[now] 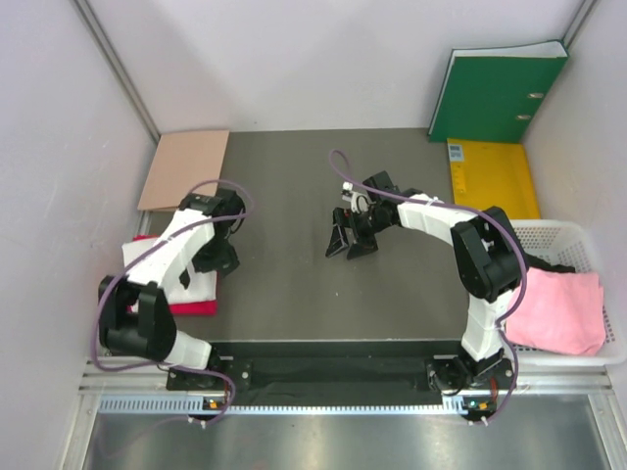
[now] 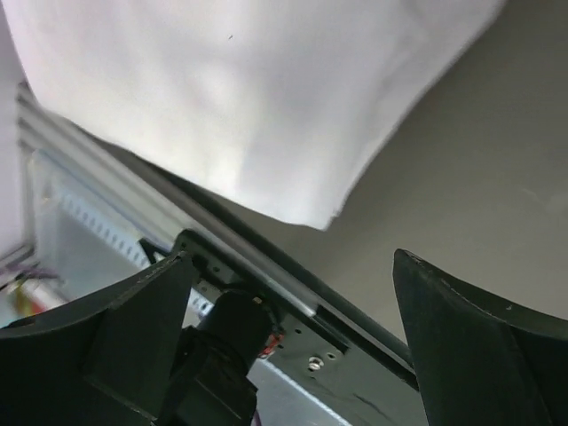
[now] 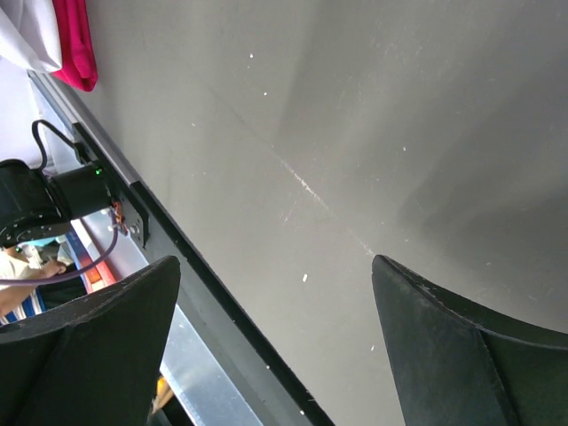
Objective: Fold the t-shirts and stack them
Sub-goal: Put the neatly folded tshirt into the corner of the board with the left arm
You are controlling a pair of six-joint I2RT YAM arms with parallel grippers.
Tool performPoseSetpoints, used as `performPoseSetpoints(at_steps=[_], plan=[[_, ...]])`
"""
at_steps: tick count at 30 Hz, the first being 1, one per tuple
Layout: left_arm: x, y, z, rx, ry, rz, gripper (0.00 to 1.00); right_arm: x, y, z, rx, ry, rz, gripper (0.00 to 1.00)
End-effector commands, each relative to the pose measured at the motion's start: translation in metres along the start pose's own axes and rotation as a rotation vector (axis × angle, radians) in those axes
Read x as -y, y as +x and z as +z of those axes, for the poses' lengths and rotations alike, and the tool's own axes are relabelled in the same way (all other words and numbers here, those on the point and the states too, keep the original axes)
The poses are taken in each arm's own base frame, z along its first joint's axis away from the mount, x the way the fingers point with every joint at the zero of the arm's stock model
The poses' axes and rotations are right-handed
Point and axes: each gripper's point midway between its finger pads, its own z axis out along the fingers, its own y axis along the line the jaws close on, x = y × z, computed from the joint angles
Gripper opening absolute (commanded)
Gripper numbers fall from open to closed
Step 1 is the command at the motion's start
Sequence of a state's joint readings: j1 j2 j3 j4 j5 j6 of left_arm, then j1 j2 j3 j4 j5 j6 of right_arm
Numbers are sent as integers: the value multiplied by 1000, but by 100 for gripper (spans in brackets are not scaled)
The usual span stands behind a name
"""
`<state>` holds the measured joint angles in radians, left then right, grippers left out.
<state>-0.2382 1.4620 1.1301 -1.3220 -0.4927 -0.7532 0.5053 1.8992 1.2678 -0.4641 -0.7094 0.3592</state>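
1. While the left gripper (image 2: 288,293) gapes empty, the white shirt (image 2: 222,98) lies just beyond its fingers, atop the red shirt (image 1: 196,307).
2. Right gripper (image 3: 275,302) gapes empty too, pink shirt (image 1: 558,311) well apart.
3. A snagging finger could undo the fold.

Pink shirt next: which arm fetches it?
Right, probably. The pink shirt sits in the basket on its side; right end effector open, empty. The left end effector is over the white shirt, opposite side.
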Motion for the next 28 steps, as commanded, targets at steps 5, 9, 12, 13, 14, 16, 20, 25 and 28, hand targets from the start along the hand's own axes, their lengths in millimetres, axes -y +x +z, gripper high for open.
performPoseSetpoints(at_steps=[5, 9, 12, 13, 14, 16, 20, 25, 28], plan=[[56, -28, -80, 221, 605, -74, 99, 1, -7, -7, 32, -8, -24, 89], [99, -21, -93, 162, 823, -39, 99, 6, -11, -14, 55, 8, -12, 89], [120, -23, -97, 134, 878, 0, 99, 14, -19, -25, 96, 33, 3, 90], [124, -25, -98, 135, 880, 18, 99, 14, -22, -31, 113, 40, 0, 90], [134, -27, -100, 130, 880, 54, 99, 22, -26, -37, 134, 65, 13, 91], [145, -28, -101, 117, 891, 119, 99, 27, -31, -48, 164, 98, 7, 92], [181, -31, -102, 65, 891, 228, 99, 57, -41, -81, 246, 241, 15, 96], [223, -33, -112, 91, 912, 366, 99, 80, -48, -145, 399, 458, -20, 100], [245, -36, -122, 131, 946, 424, 99, 89, -50, -182, 478, 566, -32, 100]])
